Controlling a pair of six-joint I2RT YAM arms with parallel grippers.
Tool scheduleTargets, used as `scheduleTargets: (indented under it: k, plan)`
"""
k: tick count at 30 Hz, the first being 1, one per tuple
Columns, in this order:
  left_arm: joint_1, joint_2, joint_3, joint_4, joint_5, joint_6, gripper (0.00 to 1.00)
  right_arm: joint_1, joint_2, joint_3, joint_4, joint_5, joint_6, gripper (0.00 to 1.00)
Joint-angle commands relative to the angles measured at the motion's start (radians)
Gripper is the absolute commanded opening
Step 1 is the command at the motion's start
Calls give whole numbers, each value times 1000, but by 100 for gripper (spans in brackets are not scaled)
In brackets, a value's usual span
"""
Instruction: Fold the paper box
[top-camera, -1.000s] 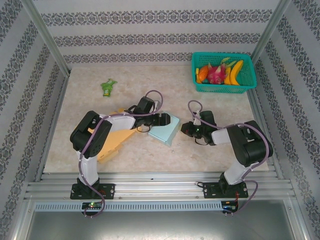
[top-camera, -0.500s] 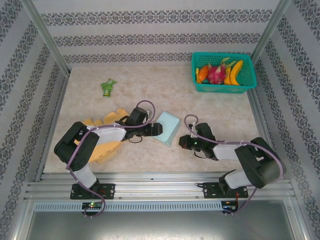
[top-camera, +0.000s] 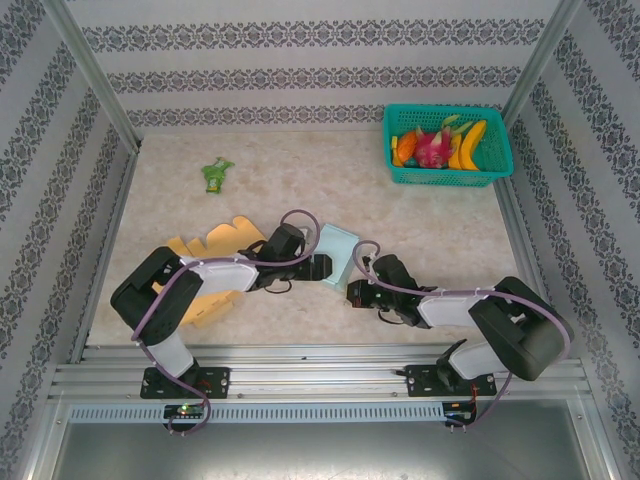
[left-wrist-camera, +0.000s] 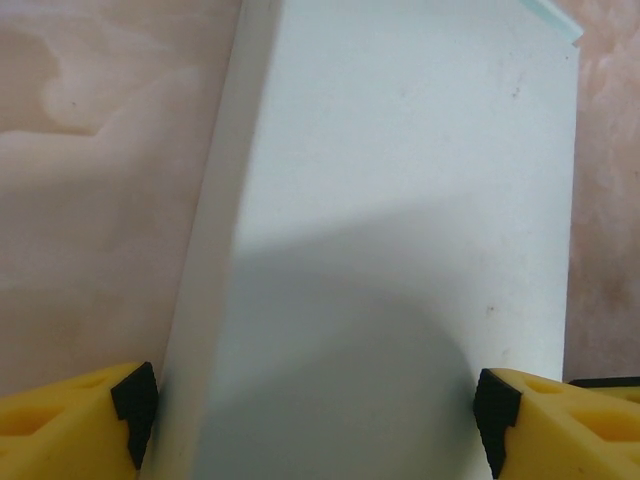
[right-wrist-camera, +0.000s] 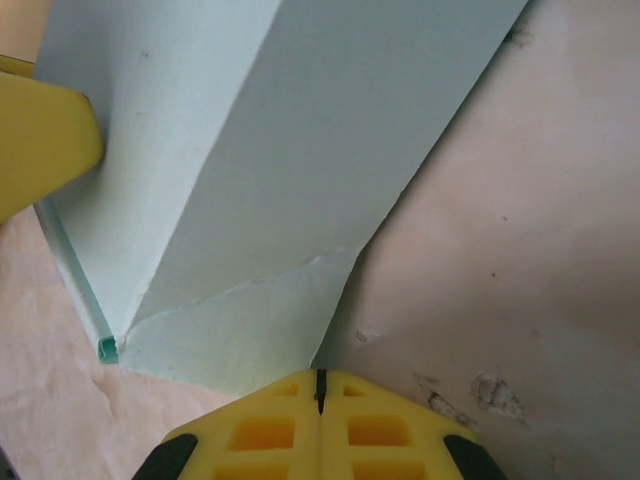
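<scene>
The left gripper (left-wrist-camera: 315, 405), jaws wide astride the pale blue paper box (left-wrist-camera: 400, 180), likely meets light, crease-prone card, best pinched along its edges, with the right gripper (right-wrist-camera: 320, 385) shut beside it

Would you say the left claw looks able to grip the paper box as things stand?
Probably yes: the left claw is open at the paper box, jaws near either side, nothing in the way.
</scene>
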Motion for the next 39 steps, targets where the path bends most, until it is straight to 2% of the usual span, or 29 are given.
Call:
scheduleTargets:
  k: [1,8,13,19,23,28,35,39]
  plan:
    - [-34,2,-25,50,-22,-38,84,32,22,24,24,39,31,1]
    - [-122,-20,-64,108,-87,-107,83,104,75,92,62,63,61,1]
    - [-189,-8,-93,183,-125,-176,83,157,122,119,162,90,96,0]
    - [-199,-5,-140,276,-122,-250,82,190,147,103,326,104,150,0]
    - [-200,3,-112,261,-97,-245,82,205,203,124,426,45,164,0]
    - [-191,-16,-86,210,-91,-213,82,192,225,111,468,7,163,0]
    - [-86,-54,-99,113,-114,-130,83,88,87,-6,334,28,137,0]
    - [-32,-72,-107,102,-78,-88,85,24,14,-43,207,9,96,0]
